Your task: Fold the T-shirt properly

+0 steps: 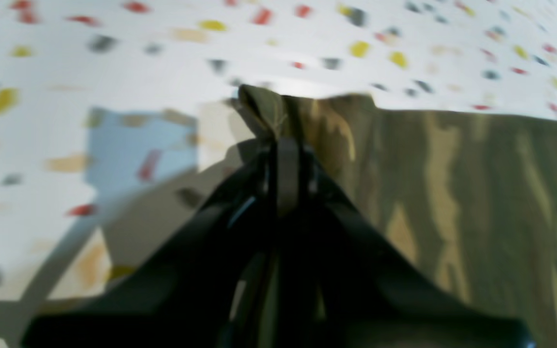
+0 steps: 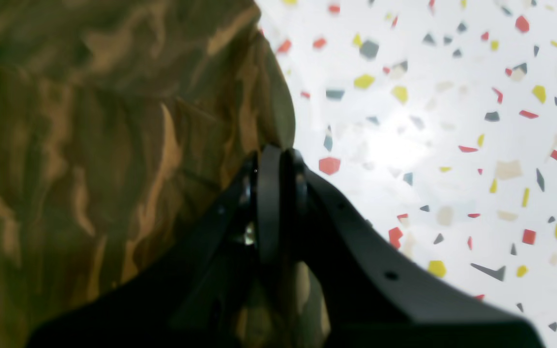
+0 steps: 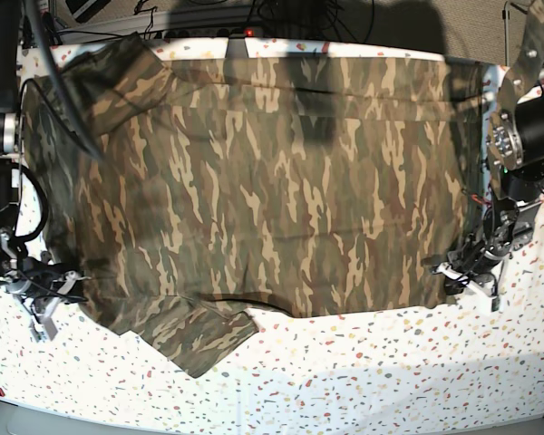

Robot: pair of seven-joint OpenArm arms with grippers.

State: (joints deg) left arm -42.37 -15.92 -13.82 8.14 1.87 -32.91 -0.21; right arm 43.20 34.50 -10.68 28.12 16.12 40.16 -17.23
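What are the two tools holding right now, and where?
Both hold the T-shirt: left tool pinches a corner of its edge, right tool its opposite side edge.

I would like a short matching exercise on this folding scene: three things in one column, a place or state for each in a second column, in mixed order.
Column one:
1. T-shirt
2. left gripper
3. right gripper

Column two:
a. pinches the cloth at the base view's left edge
b. lies spread on the speckled table
c. pinches the cloth at the base view's right edge

Pairs: 1-b, 2-c, 3-a
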